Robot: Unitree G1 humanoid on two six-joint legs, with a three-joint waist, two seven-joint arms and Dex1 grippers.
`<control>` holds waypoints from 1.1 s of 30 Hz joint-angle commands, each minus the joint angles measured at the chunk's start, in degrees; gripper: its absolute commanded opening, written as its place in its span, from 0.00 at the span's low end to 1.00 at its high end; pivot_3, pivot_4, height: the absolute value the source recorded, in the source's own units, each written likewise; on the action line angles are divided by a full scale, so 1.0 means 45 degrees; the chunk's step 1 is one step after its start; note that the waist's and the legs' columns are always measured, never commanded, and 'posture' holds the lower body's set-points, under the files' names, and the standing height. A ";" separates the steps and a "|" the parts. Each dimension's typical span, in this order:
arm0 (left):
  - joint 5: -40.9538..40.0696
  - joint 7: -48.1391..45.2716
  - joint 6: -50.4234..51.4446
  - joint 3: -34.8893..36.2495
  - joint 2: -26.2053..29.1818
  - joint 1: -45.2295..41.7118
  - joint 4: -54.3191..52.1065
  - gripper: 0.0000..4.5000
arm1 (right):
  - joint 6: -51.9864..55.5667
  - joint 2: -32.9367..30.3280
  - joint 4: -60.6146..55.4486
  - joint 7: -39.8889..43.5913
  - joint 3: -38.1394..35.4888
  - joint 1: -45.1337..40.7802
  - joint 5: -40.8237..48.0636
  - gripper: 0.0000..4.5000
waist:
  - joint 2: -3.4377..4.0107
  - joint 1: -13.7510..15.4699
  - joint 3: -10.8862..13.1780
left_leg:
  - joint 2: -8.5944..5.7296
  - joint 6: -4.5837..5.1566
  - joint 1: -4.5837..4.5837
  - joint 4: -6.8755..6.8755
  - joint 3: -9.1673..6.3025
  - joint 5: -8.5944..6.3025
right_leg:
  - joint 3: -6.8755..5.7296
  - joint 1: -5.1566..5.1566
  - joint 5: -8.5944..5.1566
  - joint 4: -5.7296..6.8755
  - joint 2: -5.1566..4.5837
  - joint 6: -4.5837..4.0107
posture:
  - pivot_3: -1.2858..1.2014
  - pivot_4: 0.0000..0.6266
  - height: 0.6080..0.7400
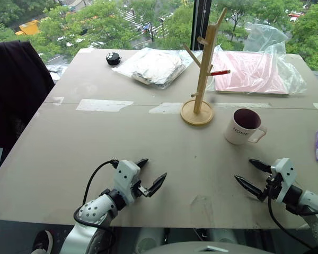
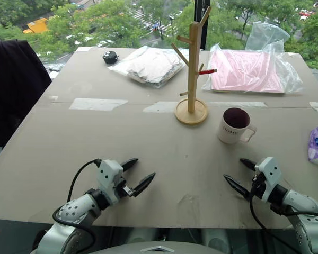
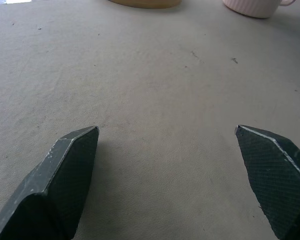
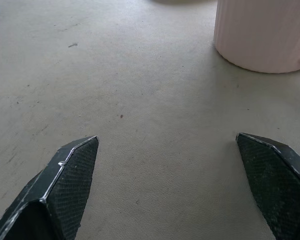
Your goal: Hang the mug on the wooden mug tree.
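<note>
Mug's just sitting on the table, nothing grabbed.
The mug (image 1: 245,126) stands upright right of the wooden mug tree (image 1: 201,71), apart from its base; left gripper (image 1: 151,177) and right gripper (image 1: 251,175) hover near, jaws spread, empty.

Table (image 1: 95,143): matt grey-beige board, faintly scuffed. Mug tree (image 1: 204,69): smooth pale wood. Mug (image 1: 244,127): pale pink ceramic with a ribbed wall. Bags (image 1: 153,66): clear, crinkled glossy plastic. Gripper fingers (image 3: 65,175): black, matt, with fine cross-hatched texture on the inner faces.
</note>
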 commanded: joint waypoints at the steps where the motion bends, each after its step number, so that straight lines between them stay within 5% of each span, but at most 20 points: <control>1: -0.0329 -0.0476 -0.0120 0.0012 0.0167 0.0177 -0.0308 1.00 | -0.0150 -0.0120 0.0100 0.0072 -0.0222 -0.0093 -0.0059 0.99 | 0.0000 -0.0001 0.0000 | 0.0000 0.0000 0.0000 0.0000 0.0000 0.0000 | 0.0000 0.0000 0.0000 0.0000 0.0000 0.0000 | 0.52 0.24 1.00; 24: -0.0838 -0.2148 -0.0795 0.0184 0.0453 -0.0206 0.0648 1.00 | -0.0766 0.0085 0.0313 -0.0212 -0.0439 0.0018 -0.0384 0.99 | -0.0003 0.0017 0.0003 | 0.0000 0.0000 -0.0003 0.0000 0.0000 0.0000 | -0.0001 -0.0002 0.0002 -0.0001 0.0000 -0.0004 | 0.52 0.24 1.00; 33: -0.0579 -0.2629 0.0446 -0.0521 0.1586 -0.2726 -0.0591 1.00 | -0.0427 0.0735 0.1757 -0.2785 -0.2341 -0.1835 -0.0120 0.99 | 0.0003 0.0014 0.0006 | -0.0004 0.0000 -0.0004 0.0007 0.0002 0.0001 | 0.0000 -0.0004 0.0012 0.0002 0.0011 -0.0018 | 0.52 0.24 1.00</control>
